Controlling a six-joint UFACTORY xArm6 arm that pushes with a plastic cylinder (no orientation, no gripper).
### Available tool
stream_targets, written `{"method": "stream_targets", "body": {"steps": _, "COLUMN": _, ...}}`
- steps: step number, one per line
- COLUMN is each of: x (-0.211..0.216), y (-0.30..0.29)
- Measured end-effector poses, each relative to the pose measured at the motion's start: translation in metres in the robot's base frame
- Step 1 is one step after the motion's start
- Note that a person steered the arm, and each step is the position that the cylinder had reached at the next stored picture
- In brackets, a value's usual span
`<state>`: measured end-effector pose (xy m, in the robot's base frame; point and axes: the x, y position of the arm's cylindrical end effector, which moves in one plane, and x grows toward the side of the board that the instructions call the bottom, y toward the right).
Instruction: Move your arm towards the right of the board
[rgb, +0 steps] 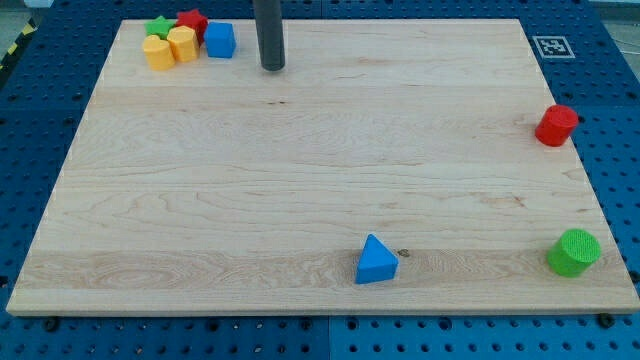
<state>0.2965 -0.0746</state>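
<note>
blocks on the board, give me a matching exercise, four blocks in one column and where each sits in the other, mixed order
Column 1:
1. red cylinder
2. green cylinder
3. blue triangular block
4. blue cube

Column 2:
A. view's bottom edge, near the middle
B. view's top left, just left of my tip
C. view's right edge, upper half
D. view's bottom right corner

Pairs: 1-C, 2-D, 3-A, 4-B

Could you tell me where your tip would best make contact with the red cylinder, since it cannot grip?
No grip is possible; I only push. The red cylinder stands upright near the view's right edge, so my tip would best meet its curved side wall, centred, from the view's right, sending it inward.
</note>
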Motion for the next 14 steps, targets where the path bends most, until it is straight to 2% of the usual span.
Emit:
{"method": "stream_targets", "body": {"steps": 1, "x": 0.002, "y": -0.002}}
{"method": "stream_targets", "body": {"steps": 3, "x": -0.032, "y": -0.016}}
{"method": "stream_targets", "body": {"steps": 4, "x": -0.033, "y": -0.036}}
{"method": "stream_targets", "body": {"steps": 6, "x": -0.033, "y": -0.027}}
{"method": "stream_targets", "body": {"steps": 9, "x": -0.032, "y": 0.07}}
{"method": "stream_targets", "body": {"steps": 11, "x": -0.023, "y": 0.167}}
{"method": "stream_targets", "body": {"steps": 12, "x": -0.022, "y": 0.196}}
{"method": "stream_targets", "body": {"steps": 14, "x": -0.023, "y": 0.206}}
